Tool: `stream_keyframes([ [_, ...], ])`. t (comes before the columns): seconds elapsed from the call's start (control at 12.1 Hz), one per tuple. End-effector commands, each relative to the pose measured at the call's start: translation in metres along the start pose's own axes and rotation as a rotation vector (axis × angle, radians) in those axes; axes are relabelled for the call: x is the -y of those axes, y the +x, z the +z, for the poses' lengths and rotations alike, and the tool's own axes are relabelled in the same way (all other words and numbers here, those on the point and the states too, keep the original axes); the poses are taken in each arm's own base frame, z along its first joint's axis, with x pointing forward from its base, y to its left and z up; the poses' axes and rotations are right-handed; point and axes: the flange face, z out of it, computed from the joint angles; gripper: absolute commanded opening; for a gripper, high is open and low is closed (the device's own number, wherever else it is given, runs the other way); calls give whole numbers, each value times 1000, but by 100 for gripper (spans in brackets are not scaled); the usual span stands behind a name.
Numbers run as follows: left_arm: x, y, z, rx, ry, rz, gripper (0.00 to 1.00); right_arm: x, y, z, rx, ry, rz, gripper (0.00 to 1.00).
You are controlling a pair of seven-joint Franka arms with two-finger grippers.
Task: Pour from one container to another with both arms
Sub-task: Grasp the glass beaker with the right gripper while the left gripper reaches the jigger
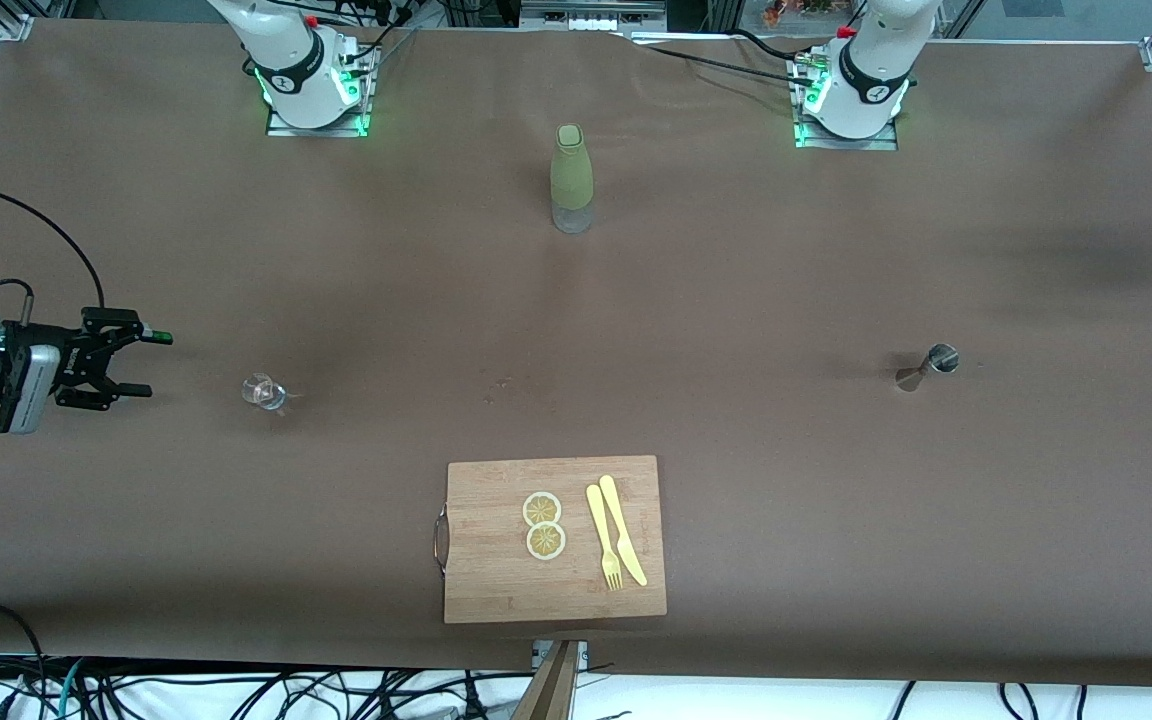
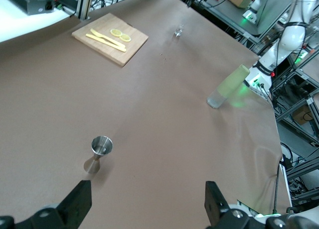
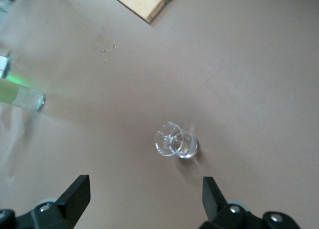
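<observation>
A tall bottle (image 1: 572,180) with a pale green upper part stands upright midway between the two arm bases. A small clear glass (image 1: 263,391) sits toward the right arm's end of the table. My right gripper (image 1: 148,364) hovers open beside it, a short gap away, with nothing between its fingers; in the right wrist view the glass (image 3: 175,141) lies ahead of the open right gripper (image 3: 144,196). A steel jigger (image 1: 936,362) stands toward the left arm's end. The left gripper (image 2: 147,204) is open and empty, with the jigger (image 2: 101,148) ahead of one finger.
A wooden cutting board (image 1: 496,570) with a metal handle lies near the table's front edge. It carries two lemon slices (image 1: 543,525), a yellow fork (image 1: 603,540) and a yellow knife (image 1: 624,530). Cables hang past the front edge.
</observation>
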Motion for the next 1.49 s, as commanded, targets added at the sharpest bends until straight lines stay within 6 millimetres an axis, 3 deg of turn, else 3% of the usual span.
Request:
stream_keyframes([
  [0.0,22,-23,14,-82,-43,76,100,-28,-29,25,-175,37,-159,100],
  [0.33,53,-62,48,-142,-104,128,100,-57,-58,71,-375,13,-425,100],
  [0.66,69,-97,83,-191,-162,124,100,-69,-73,108,-387,3,-631,100],
  [0.91,72,-107,99,-230,-171,138,100,-71,-76,130,-381,28,-669,100],
  [1.16,94,-124,127,-289,-170,185,100,-70,-72,153,-374,58,-691,100],
  [1.4,109,-124,139,-285,-126,203,100,-69,-71,164,-370,72,-691,100],
])
